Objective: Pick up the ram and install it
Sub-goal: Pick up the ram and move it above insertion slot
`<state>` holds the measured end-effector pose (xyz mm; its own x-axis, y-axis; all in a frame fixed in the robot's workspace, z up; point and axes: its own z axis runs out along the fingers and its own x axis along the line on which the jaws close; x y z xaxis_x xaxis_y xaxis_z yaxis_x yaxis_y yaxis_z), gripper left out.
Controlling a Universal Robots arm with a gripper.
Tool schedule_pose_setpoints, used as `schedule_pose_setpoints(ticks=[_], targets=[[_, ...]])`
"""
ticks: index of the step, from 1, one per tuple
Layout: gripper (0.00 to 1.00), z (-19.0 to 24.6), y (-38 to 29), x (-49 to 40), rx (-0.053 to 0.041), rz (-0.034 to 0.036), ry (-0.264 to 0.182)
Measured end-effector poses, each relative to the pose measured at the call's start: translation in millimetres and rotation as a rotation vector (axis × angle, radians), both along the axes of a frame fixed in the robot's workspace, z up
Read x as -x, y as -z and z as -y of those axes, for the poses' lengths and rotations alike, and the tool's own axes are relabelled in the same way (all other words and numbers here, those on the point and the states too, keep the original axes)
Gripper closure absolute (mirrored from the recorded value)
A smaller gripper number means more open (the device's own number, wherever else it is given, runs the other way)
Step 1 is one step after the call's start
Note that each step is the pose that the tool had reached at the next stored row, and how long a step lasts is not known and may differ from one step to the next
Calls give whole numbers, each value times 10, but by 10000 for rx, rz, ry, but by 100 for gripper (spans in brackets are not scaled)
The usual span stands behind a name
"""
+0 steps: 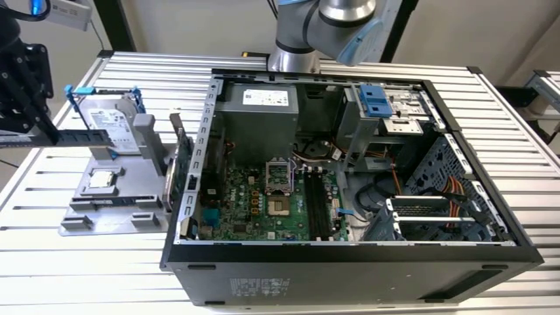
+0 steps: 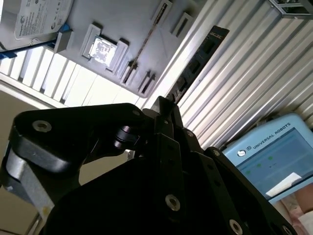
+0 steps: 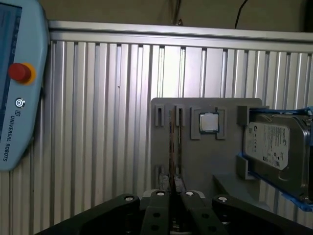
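Exterior view: ram (image 1: 88, 137) is clamped near its middle in the gripper (image 1: 54, 136), above the grey holder (image 1: 114, 213), likely so its contact edge is left free.

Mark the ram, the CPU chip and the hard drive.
ram (image 1: 88, 137), exterior view, middle of its visible length
CPU chip (image 3: 210, 122), first wrist view, centre of silver lid
hard drive (image 3: 274, 147), first wrist view, labelled top face

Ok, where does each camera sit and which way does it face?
Exterior view: off the arm, high, looking down into the open computer case; the arm shows beyond it.
First wrist view: on the wrist, looking over the gripper at the gray holder.
Second wrist view: on the wrist, looking past the gripper along the ram it holds.
Shared: all three show the hard drive.
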<state>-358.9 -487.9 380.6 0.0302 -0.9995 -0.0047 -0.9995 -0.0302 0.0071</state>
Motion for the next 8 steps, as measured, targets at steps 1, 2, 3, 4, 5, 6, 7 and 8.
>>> schedule_pose_setpoints(ticks=[1,2,3,4,5,6,7,8], targets=[[100,0,-7,0,1,-1,15],[100,0,-15,-1,1,-2,29],[100,0,-24,0,1,-2,39],[100,0,-32,0,1,-1,47],[100,0,-40,0,1,-1,54],[100,0,-46,0,1,-2,58],[100,0,-48,0,-1,1,60],[100,0,-52,0,0,-1,62]])
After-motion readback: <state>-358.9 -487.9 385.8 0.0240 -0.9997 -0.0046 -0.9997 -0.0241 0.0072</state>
